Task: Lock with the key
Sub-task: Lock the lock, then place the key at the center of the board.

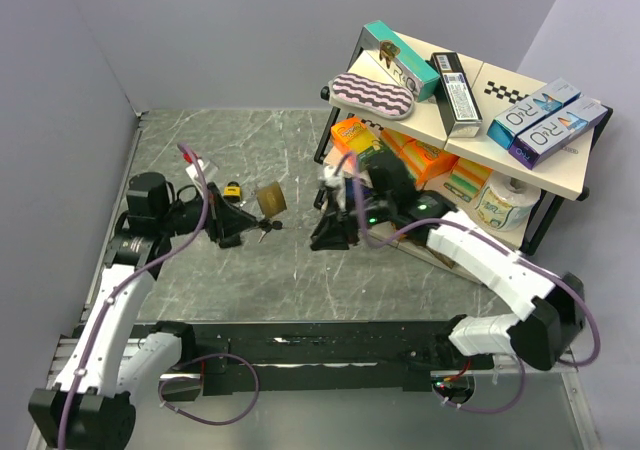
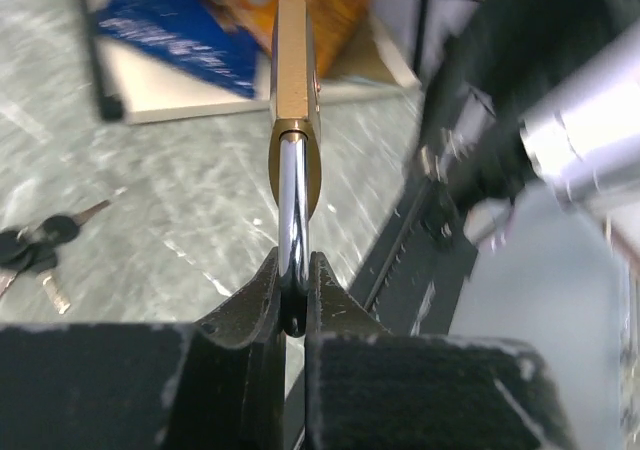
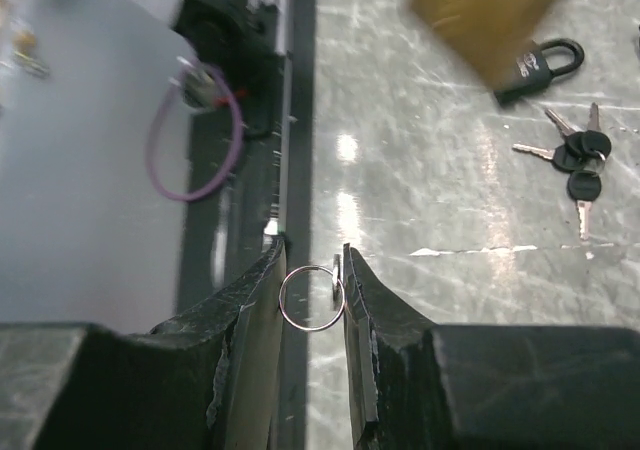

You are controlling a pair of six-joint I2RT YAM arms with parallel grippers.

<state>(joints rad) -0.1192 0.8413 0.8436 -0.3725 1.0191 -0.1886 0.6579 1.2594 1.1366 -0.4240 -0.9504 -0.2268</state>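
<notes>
My left gripper (image 1: 248, 222) is shut on the steel shackle of a brass padlock (image 1: 270, 199) and holds it up above the table. In the left wrist view the shackle runs up from between the fingers (image 2: 262, 290) to the brass body (image 2: 292, 80). My right gripper (image 1: 327, 232) is just right of the padlock. In the right wrist view its jaws (image 3: 312, 260) pinch a small key ring (image 3: 312, 297), with a key (image 3: 337, 270) edge-on against the right finger. The brass padlock (image 3: 490, 10) is blurred at the top of that view.
A bunch of black-headed keys (image 3: 575, 160) and a small black padlock (image 3: 540, 65) lie on the marble table (image 1: 250, 140), below and behind the brass padlock. A rack of boxes (image 1: 470, 100) stands at the back right. The black base rail (image 1: 330, 345) runs along the near edge.
</notes>
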